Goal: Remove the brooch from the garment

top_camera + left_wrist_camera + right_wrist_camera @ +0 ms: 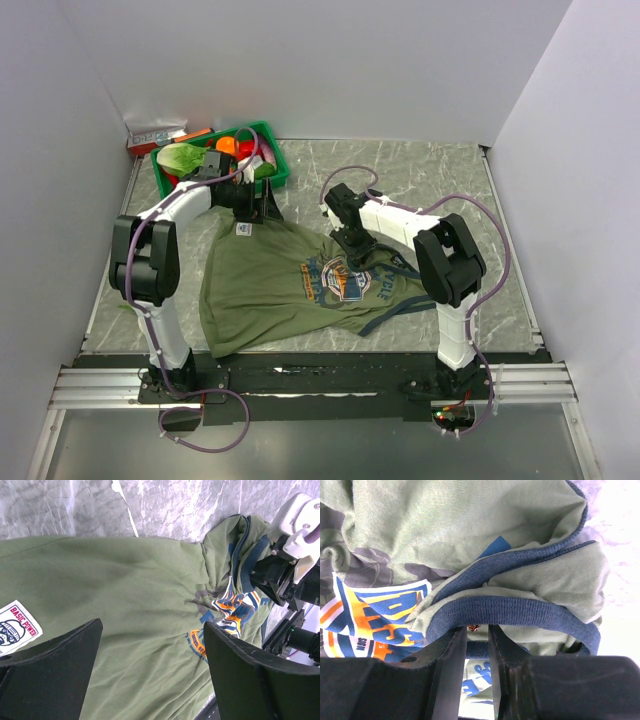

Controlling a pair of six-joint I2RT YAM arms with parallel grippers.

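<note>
The garment (pixel 262 295), an olive-green tank top, lies spread across the marbled tabletop (pixel 430 180) with its front up; the orange-and-blue graphic (pixel 338 280) sits toward the right-hand side, bunched into folds.

The right gripper (pixel 478 632) is down on that bunched part, just beside the graphic; its fingers (pixel 451 670) stand close together with only a slim gap between them, their tips tucked under a roll of the navy trim (pixel 510 612). Right at the top of that gap I can make out a tiny reddish speck, the brooch (pixel 473 627), half hidden beneath the trim; whether the fingers actually pinch it I cannot tell.

The left gripper (pixel 152 627) hangs over the far left part of the shirt with its jaws spread wide and nothing between them; the white label (pixel 17 625) shows just beside its left finger.

Behind the left arm a green basket (pixel 280 172) of bright items rests at the back of the tabletop.
</note>
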